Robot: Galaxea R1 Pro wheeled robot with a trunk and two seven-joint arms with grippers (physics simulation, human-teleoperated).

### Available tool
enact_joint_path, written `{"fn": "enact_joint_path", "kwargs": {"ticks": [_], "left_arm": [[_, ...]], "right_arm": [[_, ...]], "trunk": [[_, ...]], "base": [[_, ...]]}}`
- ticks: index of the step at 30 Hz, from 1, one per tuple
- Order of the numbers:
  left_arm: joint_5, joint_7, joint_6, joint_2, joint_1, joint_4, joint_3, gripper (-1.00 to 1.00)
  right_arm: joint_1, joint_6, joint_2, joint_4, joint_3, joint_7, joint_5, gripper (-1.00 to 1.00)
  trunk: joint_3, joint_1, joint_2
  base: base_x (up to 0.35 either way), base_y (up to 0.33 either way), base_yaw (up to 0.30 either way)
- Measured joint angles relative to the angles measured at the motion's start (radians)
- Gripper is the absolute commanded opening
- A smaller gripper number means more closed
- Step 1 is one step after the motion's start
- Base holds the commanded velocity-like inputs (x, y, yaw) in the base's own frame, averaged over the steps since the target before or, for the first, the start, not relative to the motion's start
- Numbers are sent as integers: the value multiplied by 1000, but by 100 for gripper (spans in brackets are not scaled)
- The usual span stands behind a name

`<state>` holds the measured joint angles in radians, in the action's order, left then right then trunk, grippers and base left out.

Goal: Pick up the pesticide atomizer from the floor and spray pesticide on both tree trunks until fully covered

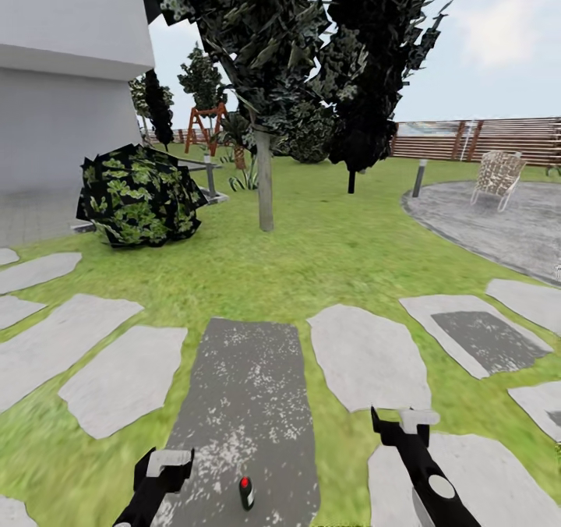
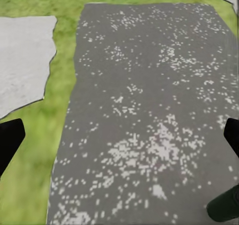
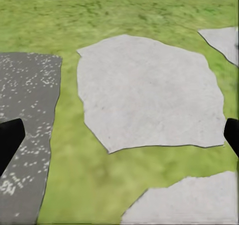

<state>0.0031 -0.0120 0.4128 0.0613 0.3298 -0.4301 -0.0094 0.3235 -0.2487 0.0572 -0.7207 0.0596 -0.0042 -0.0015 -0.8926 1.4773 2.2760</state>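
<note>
Bright even daylight, no cast shadows, soft blocky render, grass [image 1: 335,254] smeared, wrist views blurred, no glare

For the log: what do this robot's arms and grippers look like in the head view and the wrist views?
Both arms are glossy black. The left gripper and right gripper each have black fingers with a pale grey block at the wrist end. A grey round disc marks the right forearm. In the wrist views the fingertips are plain black.

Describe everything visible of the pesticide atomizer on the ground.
The pesticide atomizer is a small dark bottle with a red cap and a pale patch on its side. It stands upright on the dark speckled paving slab, between the left gripper and right gripper. Neither touches it.
</note>
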Motion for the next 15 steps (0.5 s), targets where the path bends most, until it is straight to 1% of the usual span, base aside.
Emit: {"fn": "enact_joint_path", "kwargs": {"ticks": [4, 6, 9, 15], "left_arm": [[0, 0, 0, 0, 0, -2, 0, 100], [0, 0, 0, 1, 0, -3, 0, 100], [0, 1, 1, 1, -1, -9, 0, 100], [-1, 1, 1, -1, -3, -14, -1, 100]], "right_arm": [[0, 0, 0, 2, 0, 0, 0, 100], [0, 0, 0, 3, 0, 0, 0, 100], [0, 0, 0, 5, -1, 0, 1, 100], [0, 0, 0, 7, -1, 0, 1, 100]], "trunk": [[0, 0, 0], [0, 0, 0], [0, 0, 0], [0, 0, 0]], "base": [[-35, 303, -290], [-77, 211, -298], [-31, 74, -299], [-5, 12, -300]]}}
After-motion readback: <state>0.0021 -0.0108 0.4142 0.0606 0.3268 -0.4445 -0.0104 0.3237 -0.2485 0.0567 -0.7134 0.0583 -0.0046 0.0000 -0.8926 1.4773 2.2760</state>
